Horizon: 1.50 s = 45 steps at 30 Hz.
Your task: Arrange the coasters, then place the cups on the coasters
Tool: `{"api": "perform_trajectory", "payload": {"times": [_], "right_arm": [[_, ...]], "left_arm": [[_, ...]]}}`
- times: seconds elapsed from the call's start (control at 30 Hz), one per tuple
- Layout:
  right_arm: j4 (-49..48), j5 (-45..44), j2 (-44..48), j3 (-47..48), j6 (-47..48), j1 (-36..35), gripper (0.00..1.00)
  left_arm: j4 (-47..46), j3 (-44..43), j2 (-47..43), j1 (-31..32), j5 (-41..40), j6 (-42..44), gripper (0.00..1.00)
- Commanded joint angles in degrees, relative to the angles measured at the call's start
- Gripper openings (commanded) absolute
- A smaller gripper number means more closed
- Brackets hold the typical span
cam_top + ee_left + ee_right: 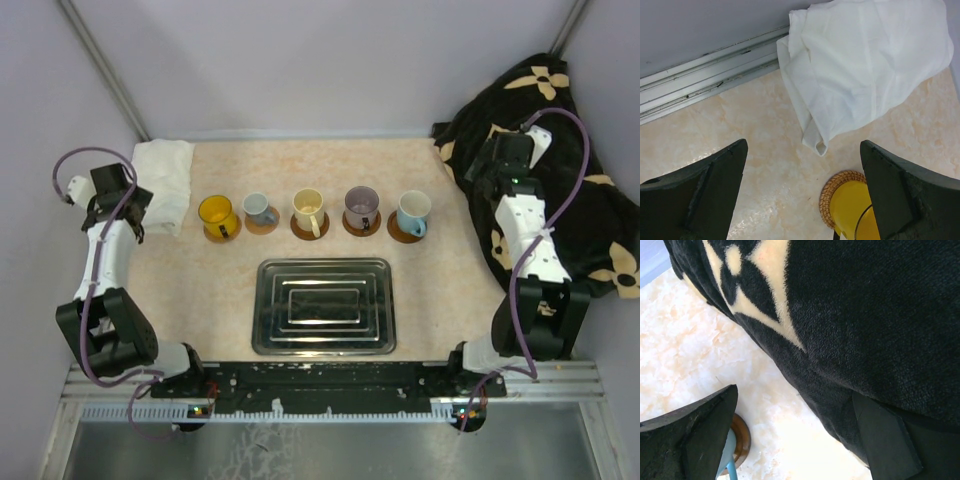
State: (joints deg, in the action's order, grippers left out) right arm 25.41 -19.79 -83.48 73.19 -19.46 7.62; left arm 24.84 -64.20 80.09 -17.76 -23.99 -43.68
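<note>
Several cups stand in a row across the table, each on its own round brown coaster: yellow cup [217, 212], small grey-white cup [257, 208], cream cup [309, 207], purplish-grey cup [361, 205] and light blue cup [413, 211]. My left gripper [128, 210] hangs open at the far left, apart from the yellow cup. In the left wrist view, the left gripper [803, 145] holds nothing; the yellow cup [852, 207] and its woven coaster [831, 192] show by the right finger. My right gripper [795, 392] is open and empty, with the blue cup [728, 450] and its coaster [743, 434] beside its left finger.
A rectangular steel tray [272, 300] lies in front of the row. A white cloth [165, 180] is bunched at the back left, near the wall rail [700, 70]. A black blanket with cream flowers [560, 150] is heaped at the right, under the right arm.
</note>
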Motion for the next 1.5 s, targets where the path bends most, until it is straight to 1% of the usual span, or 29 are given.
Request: {"api": "perform_trajectory", "payload": {"times": [0.0,0.13,0.33,0.7,0.87,1.47], "right_arm": [[-4.8,-1.5,1.0,1.6,2.0,1.9,0.99],[-5.3,1.0,0.4,1.6,0.7,2.0,0.99],[-5.6,1.7,0.3,1.7,1.0,2.0,0.99],[-6.9,2.2,2.2,-0.7,1.2,2.0,0.99],[-8.7,3.3,3.9,-3.5,0.7,1.8,0.99],[-8.6,4.3,4.3,-4.2,0.2,1.9,0.99]], "left_arm": [[1.3,-1.8,-0.1,0.0,0.0,2.3,1.0],[5.5,-3.1,1.4,0.0,-1.4,0.6,1.0],[6.3,-2.9,1.0,0.0,-2.4,0.7,1.0],[3.7,-1.5,-0.1,-0.1,0.2,1.3,1.0],[3.9,-1.7,-1.5,0.0,0.9,1.3,1.0],[-1.2,5.3,-6.4,0.0,1.2,4.5,1.0]]}}
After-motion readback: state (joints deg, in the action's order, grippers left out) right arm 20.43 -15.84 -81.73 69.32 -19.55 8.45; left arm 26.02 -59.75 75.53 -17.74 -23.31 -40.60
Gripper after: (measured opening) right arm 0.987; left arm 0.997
